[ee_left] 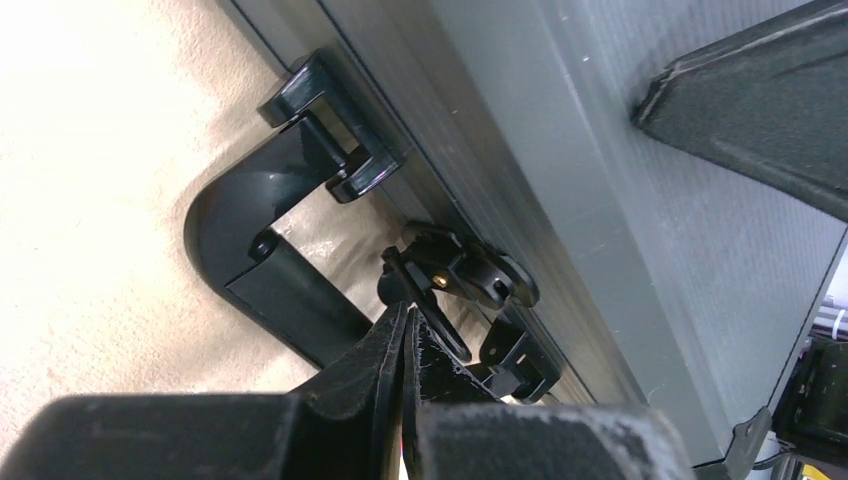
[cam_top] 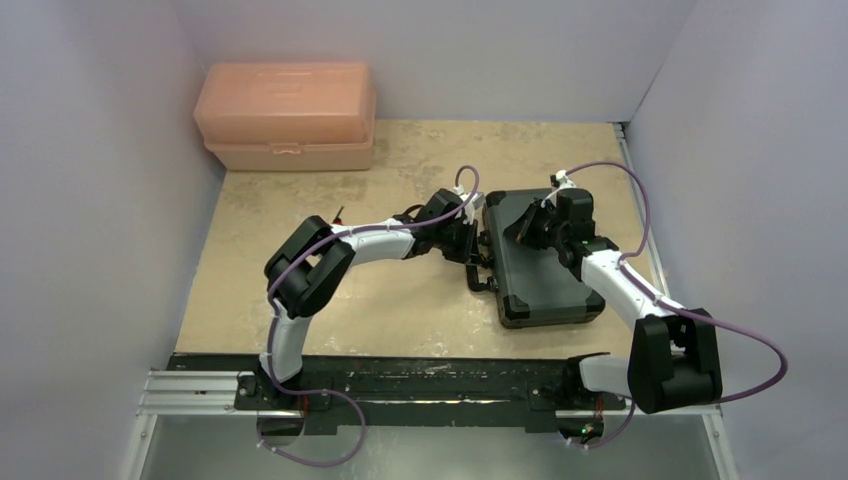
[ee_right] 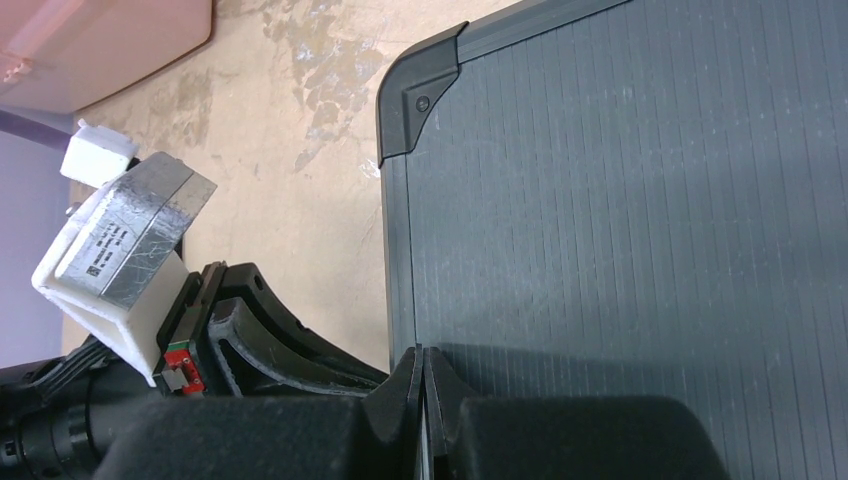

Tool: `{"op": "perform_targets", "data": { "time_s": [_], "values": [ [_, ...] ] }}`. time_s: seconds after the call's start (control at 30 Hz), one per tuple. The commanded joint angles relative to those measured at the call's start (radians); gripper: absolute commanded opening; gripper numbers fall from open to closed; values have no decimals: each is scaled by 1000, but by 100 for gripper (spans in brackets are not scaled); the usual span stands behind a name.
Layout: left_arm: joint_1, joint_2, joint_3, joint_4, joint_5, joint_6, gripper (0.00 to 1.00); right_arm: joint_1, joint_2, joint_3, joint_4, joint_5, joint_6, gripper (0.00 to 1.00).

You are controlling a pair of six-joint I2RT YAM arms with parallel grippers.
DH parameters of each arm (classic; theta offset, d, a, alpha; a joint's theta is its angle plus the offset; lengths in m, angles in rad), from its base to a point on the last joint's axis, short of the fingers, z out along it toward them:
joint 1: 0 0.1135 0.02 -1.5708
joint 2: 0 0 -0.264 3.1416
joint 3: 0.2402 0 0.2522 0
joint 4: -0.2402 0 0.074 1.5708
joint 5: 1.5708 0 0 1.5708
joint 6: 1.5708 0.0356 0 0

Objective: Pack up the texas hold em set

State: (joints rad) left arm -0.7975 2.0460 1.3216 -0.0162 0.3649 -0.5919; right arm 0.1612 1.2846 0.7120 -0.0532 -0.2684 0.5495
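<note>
On the mottled tan table (cam_top: 400,310), the peach plastic toolbox (cam_top: 285,115) sits far left. The black case (cam_top: 545,275) lies shut and flat, right of centre, its contents hidden. Its lid is finely ribbed. My right gripper (ee_right: 422,362) is over the lid, fingers pressed together. My left gripper (ee_left: 405,325), closed on nothing, is beside the glossy handle (ee_left: 250,250) and a latch (ee_left: 470,275); contact unclear.

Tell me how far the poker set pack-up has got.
Done: the black case is closed, its contents out of sight. In hand: the left gripper, fingers shut, is at a latch beside the handle; the right gripper, also shut, sits over the lid. Left: snapping that latch, which looks open.
</note>
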Motion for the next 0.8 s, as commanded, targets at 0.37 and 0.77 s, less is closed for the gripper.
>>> {"op": "perform_targets", "data": {
  "time_s": [0.37, 0.77],
  "values": [
    [-19, 1, 79, 18, 24, -12, 0, 0, 70, -65, -196, 94, -39, 3],
    [-31, -9, 95, -26, 16, -4, 0, 0, 72, -64, -194, 91, -39, 3]
  ]
}}
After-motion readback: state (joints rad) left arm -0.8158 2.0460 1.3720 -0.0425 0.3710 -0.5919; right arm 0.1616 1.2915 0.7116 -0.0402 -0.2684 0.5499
